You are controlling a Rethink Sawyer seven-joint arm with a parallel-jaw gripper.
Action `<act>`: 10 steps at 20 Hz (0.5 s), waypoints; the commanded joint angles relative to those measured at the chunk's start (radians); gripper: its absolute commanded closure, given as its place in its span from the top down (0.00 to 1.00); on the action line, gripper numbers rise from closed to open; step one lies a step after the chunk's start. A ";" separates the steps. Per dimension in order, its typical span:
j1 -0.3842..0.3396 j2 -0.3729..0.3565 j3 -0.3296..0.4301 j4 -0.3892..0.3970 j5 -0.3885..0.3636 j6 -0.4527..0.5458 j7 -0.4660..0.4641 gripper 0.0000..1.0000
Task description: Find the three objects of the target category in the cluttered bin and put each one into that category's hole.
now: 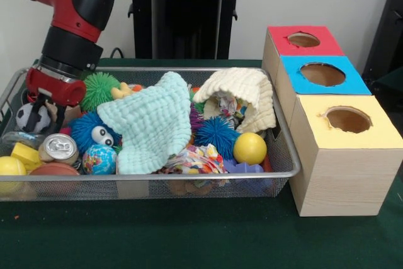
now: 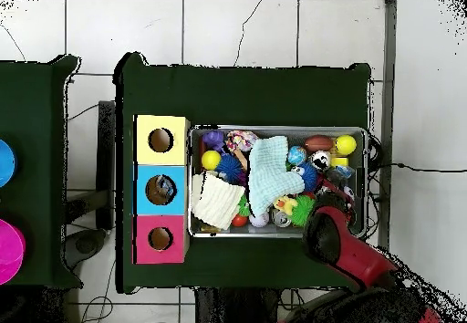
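Observation:
The silver wire-mesh bin (image 1: 189,176) lies on the green table and is full of toys; it also shows in the overhead view (image 2: 274,129). My gripper (image 1: 47,113) is down inside the bin's left end, just above a small soccer ball (image 1: 30,118) and beside a green spiky ball (image 1: 99,89). Its jaws are open, but I cannot tell whether it holds anything. In the overhead view the red arm (image 2: 336,235) hides it. The blue-topped hole (image 1: 322,74) is the middle of three boxes; from above, something coloured shows inside that hole (image 2: 160,190).
A mint cloth (image 1: 151,124) covers the bin's middle and a cream cloth (image 1: 242,92) its right end. Around them lie a yellow ball (image 1: 250,148), a blue spiky ball (image 1: 216,135), a can (image 1: 60,148) and a globe ball (image 1: 99,159). Red-topped (image 1: 303,40) and yellow-topped (image 1: 347,119) holes flank the blue one.

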 commanded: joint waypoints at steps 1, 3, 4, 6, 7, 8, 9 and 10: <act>-0.004 0.029 0.055 -0.155 -0.036 -0.094 0.153 1.00; -0.009 0.027 0.053 -0.170 -0.048 -0.079 0.145 1.00; -0.012 0.027 0.054 -0.177 -0.054 -0.073 0.144 1.00; -0.019 0.035 0.060 -0.190 -0.068 -0.067 0.144 1.00; -0.022 0.038 0.062 -0.195 -0.073 -0.064 0.145 1.00; -0.025 0.044 0.064 -0.202 -0.079 -0.064 0.146 1.00; -0.028 0.050 0.066 -0.208 -0.085 -0.065 0.148 1.00; -0.027 0.052 0.065 -0.209 -0.086 -0.065 0.149 1.00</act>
